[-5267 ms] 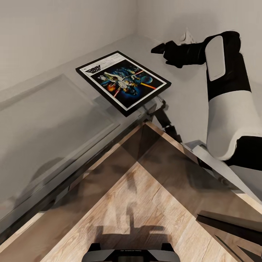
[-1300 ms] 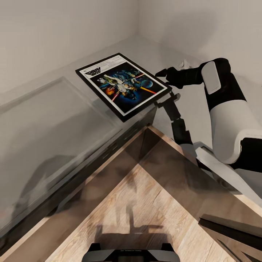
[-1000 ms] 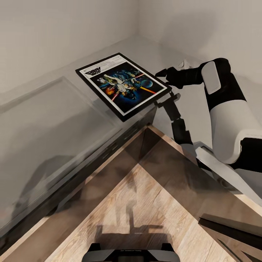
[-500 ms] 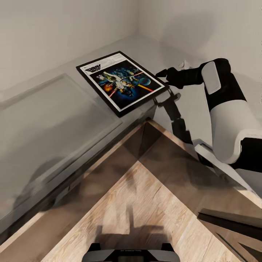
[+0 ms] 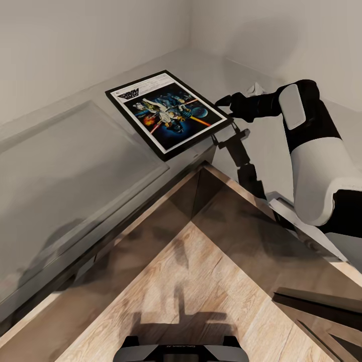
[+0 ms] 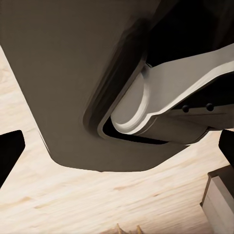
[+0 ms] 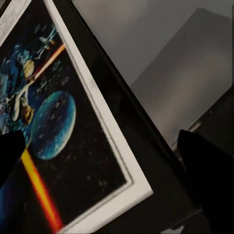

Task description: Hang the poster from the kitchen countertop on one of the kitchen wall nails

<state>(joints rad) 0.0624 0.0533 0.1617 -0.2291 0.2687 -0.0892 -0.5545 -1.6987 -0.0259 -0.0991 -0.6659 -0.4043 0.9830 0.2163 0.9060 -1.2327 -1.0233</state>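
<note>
Lowered slightly, one poster — right pincer at its corner, grip unclear.

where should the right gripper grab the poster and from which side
On the thin black frame edge of the poster nearest the right gripper, coming in from that side. The poster lies flat on the kitchen countertop, so fingers need to close above and below the frame there.

Poster on table, near its inner corner, one corner near front edge. Right gripper just beside poster's right corner, right arm further right. Walls behind table. Floor in front, below.
</note>
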